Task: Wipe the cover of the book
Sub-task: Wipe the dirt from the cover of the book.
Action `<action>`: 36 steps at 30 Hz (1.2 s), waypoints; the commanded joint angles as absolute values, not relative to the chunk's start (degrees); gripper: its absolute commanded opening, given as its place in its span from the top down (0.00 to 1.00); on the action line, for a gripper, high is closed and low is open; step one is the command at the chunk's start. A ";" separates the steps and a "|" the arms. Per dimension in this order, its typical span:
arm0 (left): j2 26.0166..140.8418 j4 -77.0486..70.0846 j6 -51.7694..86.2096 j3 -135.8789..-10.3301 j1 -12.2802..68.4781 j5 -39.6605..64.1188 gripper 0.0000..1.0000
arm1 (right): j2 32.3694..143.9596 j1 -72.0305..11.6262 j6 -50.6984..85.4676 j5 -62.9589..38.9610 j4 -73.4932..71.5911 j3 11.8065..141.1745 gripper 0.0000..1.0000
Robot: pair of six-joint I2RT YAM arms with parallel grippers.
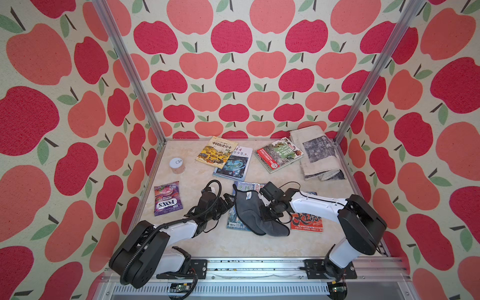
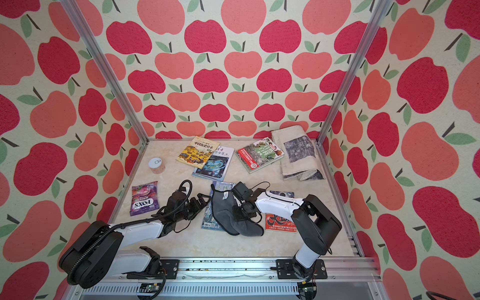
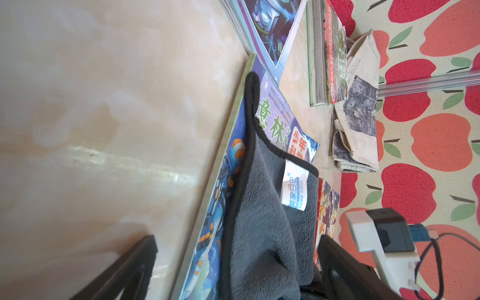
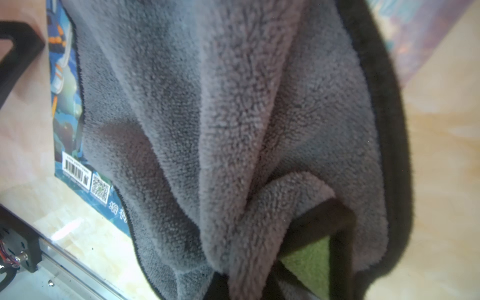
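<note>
1. A fleecy grey cloth, black-edged, is pinched by the tightly closed right tool.
2. The left tool is spread wide; nothing is held.
3. The flat, glossy book is draped by the cloth, lower centre, on the marbled worktop.

Table front free; cloth fills centre; yellow book, newspaper crowd back

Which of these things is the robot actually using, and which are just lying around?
In use:
grey fleecy cloth with black edging, pinched in the shut right gripper
blue-covered book under it
open left gripper beside it

Lying about:
purple FOX'S sweet bag
small round tin
yellow picture book
blue-and-white magazine
red-and-green book
folded newspaper
red-covered magazine
</note>
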State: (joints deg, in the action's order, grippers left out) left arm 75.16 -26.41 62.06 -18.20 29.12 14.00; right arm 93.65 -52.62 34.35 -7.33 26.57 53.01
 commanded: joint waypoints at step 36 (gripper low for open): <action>56.80 -9.62 60.13 -16.17 24.08 12.21 0.01 | 126.09 -48.79 24.99 -17.12 35.43 94.43 1.00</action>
State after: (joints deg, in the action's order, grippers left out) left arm 59.64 -16.21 62.89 -16.45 26.30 12.84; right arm 129.01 -45.36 23.90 -14.04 35.53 101.08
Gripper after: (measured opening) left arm 0.993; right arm 0.093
